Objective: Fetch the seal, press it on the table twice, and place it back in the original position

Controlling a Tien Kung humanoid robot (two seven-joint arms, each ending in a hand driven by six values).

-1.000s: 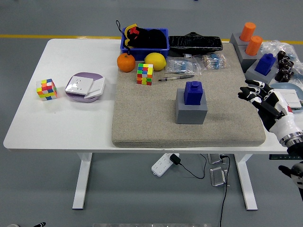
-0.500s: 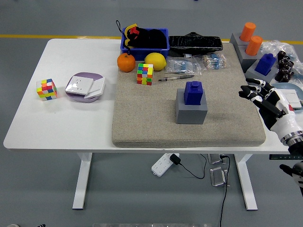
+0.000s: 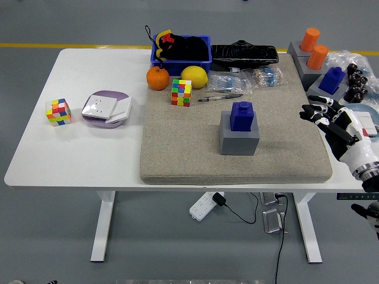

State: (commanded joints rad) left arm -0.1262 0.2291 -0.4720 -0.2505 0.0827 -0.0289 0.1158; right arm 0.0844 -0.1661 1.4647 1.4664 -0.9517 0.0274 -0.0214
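Step in hand: fetch, not yet made. The seal, blue with a knob on top, sits seated in its grey base block on the felt mat, right of the mat's centre, untouched.

Right hand: at the right edge of the surface, over the mat's right border, fingers spread and loose, holding nothing; well apart from the seal. Left hand: not in view.

Next move, as judged: carry the right hand leftward over the mat to the seal, close the fingers round the blue body above the grey block, lift it straight up out of the base.

Path: bare mat between hand and seal; nothing stands in the way.

Nearby, toward the mat's far edge: pen, small puzzle cube, lemon, orange, bagged small parts, blue bin.

Right far corner: a second blue seal and two orange seals on grey blocks, just behind the hand; likeliest thing to be knocked or mistaken.

Left side of surface: another puzzle cube, lilac-and-white case; clear of the work.
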